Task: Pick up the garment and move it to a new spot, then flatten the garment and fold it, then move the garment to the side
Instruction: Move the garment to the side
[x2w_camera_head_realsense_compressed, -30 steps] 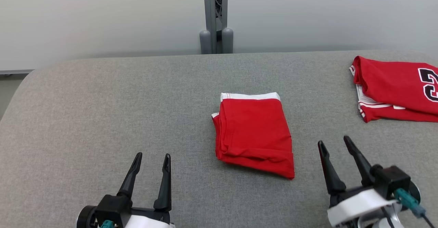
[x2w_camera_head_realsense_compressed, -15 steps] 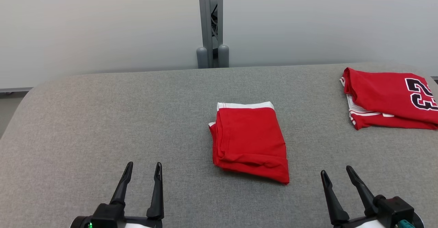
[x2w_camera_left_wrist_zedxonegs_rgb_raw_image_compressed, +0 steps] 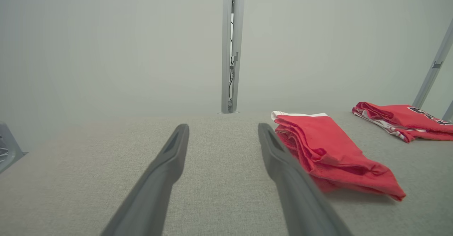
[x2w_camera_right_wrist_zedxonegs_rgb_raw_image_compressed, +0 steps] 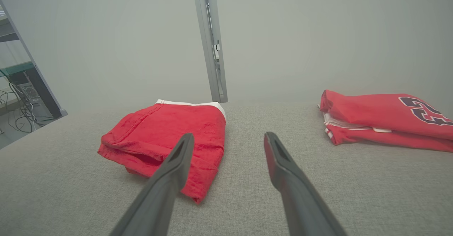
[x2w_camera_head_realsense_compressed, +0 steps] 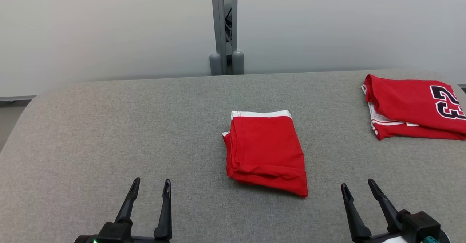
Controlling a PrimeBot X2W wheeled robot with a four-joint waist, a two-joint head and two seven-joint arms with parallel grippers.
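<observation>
Red folded garment [x2w_camera_head_realsense_compressed: 265,152], grey fabric [x2w_camera_head_realsense_compressed: 109,126] open around, jersey [x2w_camera_head_realsense_compressed: 407,104] seemingly at right edge, jaws apart

Garment [x2w_camera_head_realsense_compressed: 265,152] ctr of table [x2w_camera_head_realsense_compressed: 109,126], jersey [x2w_camera_head_realsense_compressed: 407,104] far R.

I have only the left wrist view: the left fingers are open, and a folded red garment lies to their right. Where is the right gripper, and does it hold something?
Observer: In the head view the right gripper is at the lower right, open and empty, short of the folded red garment and not touching it.
Operator: What is the dark print on the second red piece, far right?
Observer: A number on the folded red jersey; it looks like 23.
Operator: Is there something beside the table?
Observer: The right wrist view shows a dark rack and loose cables past the edge of the table, at that view's left.
</observation>
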